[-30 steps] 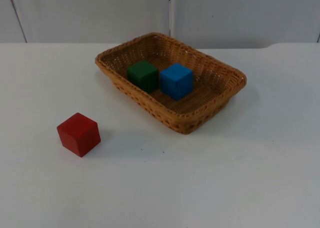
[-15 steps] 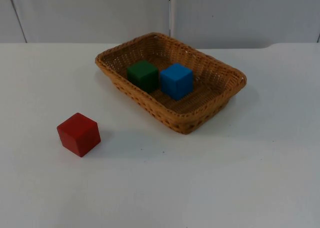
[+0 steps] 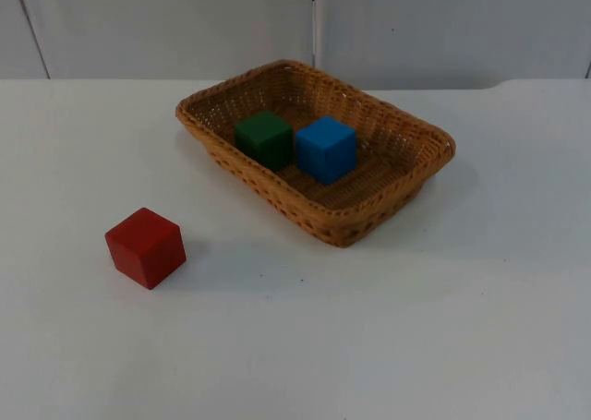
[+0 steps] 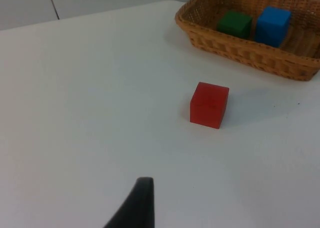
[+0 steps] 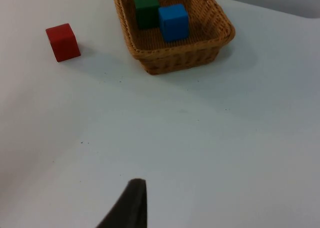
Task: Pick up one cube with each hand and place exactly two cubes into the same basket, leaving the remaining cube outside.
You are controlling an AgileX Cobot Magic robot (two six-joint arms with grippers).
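Green cube (image 3: 265, 138), blue cube (image 3: 326, 149) in basket (image 3: 406, 185); red cube (image 3: 145, 246) outside.

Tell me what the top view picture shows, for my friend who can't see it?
A brown woven wicker basket on a white table holds a green cube and a blue cube side by side. A red cube sits outside on the table.

1. The left arm's matte black, tapering fingertip (image 4: 136, 204) is curved like a blade, wider at its base and narrowing to a blunt, rounded tip.
2. The right arm's matte black, tapering fingertip (image 5: 128, 204) has the same plain shape, slightly paler along one edge.
3. Neither fingertip carries any marking, screw or label that can be made out.
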